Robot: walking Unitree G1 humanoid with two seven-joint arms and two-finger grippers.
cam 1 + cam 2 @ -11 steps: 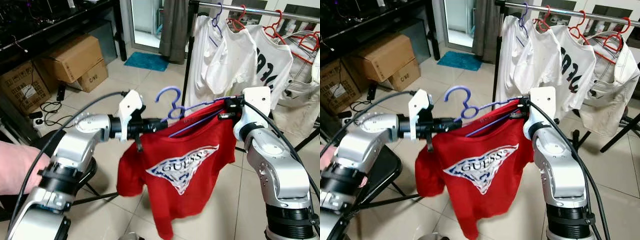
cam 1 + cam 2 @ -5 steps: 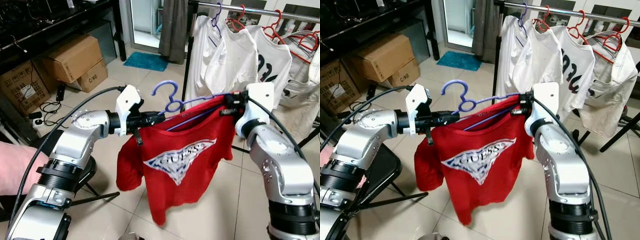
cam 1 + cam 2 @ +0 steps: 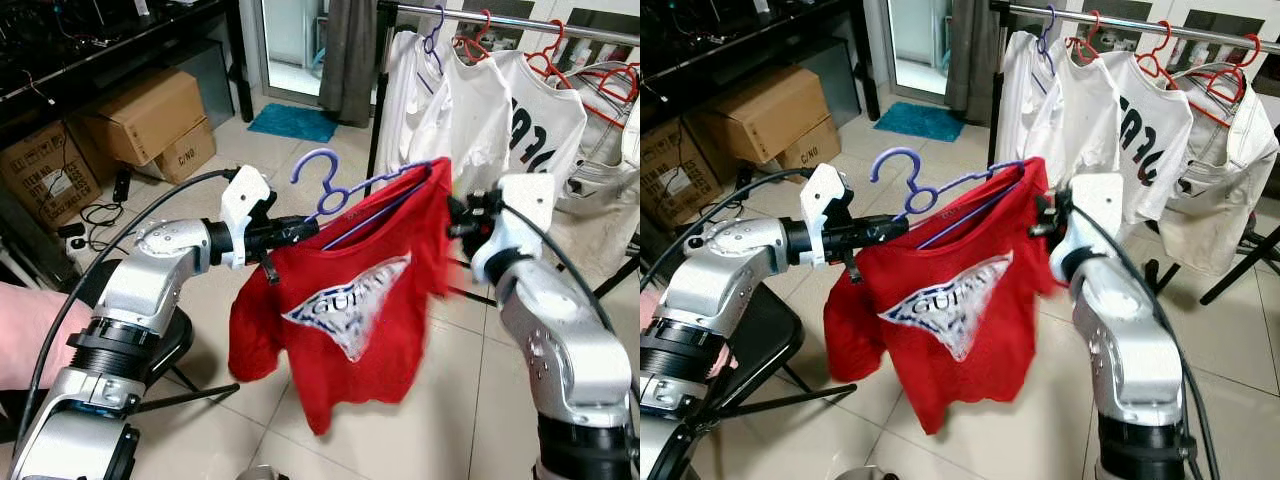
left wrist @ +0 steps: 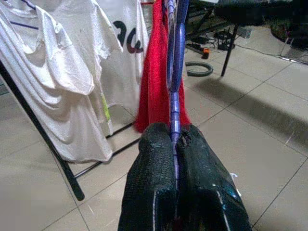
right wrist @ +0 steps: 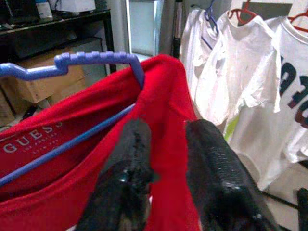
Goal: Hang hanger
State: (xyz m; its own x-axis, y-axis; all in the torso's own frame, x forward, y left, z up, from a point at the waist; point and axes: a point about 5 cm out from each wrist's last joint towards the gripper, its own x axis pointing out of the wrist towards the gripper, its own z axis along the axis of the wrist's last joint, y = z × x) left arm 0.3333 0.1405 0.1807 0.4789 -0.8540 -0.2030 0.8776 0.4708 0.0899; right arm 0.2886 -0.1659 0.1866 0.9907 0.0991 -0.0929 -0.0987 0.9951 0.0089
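The purple hanger (image 3: 350,195), carrying the red T-shirt (image 3: 350,310), is held in the air between the two arms, short of the clothes rail (image 3: 500,18) and well below it. The left hand (image 4: 175,144) is clamped shut on the hanger's left end, the purple bar pinched between its two black fingers. The right hand (image 5: 166,159) sits at the shirt's right shoulder; its fingers stand apart with red cloth between them, so it is judged open and no longer gripping. Risk one: with the hanger borne at one end only, it may swing or twist in the left hand, and the shirt may slide off the tilted bar. Risk two: the cloth lying between the right fingers may snag and be dragged off the hanger when that arm is moved. Risk three: the rail is crowded with white shirts (image 3: 480,120) and red hangers (image 3: 545,55), so the hook may catch on a neighbouring hanger or miss the rail. Compared with one second ago, the hanger's right end has been raised and the bar is now tilted steeply; the right hand has come off that end and stayed at about the same height, and the shirt is swung, its print blurred.
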